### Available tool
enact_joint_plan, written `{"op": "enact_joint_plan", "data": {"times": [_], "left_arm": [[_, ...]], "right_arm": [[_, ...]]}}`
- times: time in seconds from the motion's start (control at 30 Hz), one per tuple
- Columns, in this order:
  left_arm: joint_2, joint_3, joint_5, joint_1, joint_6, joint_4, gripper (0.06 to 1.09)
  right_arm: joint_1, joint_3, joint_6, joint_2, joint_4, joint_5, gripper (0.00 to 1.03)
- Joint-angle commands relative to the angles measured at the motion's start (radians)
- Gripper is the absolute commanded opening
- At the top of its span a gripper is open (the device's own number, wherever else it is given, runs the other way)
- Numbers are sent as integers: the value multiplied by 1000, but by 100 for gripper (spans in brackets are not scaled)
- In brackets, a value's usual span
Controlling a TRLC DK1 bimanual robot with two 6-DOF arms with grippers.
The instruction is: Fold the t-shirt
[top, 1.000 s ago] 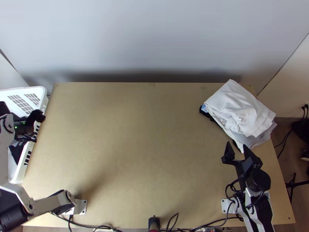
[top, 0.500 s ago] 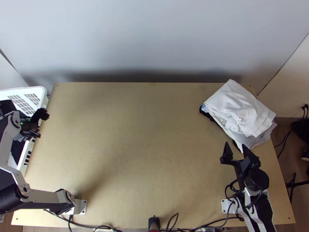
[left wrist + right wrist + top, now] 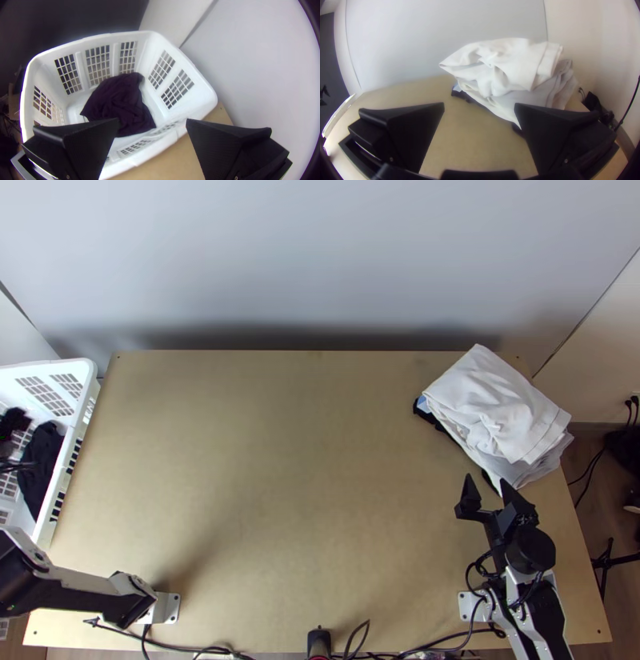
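The left gripper (image 3: 14, 421) is over the big white basket (image 3: 86, 369), at the left side of the table (image 3: 280, 500). Its two black fingers are wide apart, and they are not squeezing anything. Down in the basket lies a dark cloth (image 3: 116, 96), all bunched up and crumply. I cannot tell for sure that it is the t-shirt, because its sleeves and neck are hard to make out

The right gripper (image 3: 487, 479) is at the near right part of the table. Its fingers are wide apart too, with nothing pinched between them. They point at a soft pile just beyond them, on the far right. A folded white cloth (image 3: 496, 412) is on top, all wrinkly, with a grey cloth (image 3: 528, 472) under it
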Motion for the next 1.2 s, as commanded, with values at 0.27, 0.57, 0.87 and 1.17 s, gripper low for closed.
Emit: {"op": "enact_joint_plan", "data": {"times": [0.27, 0.57, 0.87, 1.17], "left_arm": [[480, 272, -51, 244, 62, 51, 104], [762, 486, -49, 211, 73, 52, 103], [980, 653, -19, 177, 73, 38, 103], [1134, 779, -8, 143, 68, 9, 103]], "right_arm": [[-9, 0, 0, 6, -1, 0, 98], [-12, 0, -5, 43, -1, 0, 98], [-18, 0, -7, 109, -1, 0, 98], [-46, 0, -8, 141, -1, 0, 98]]}}
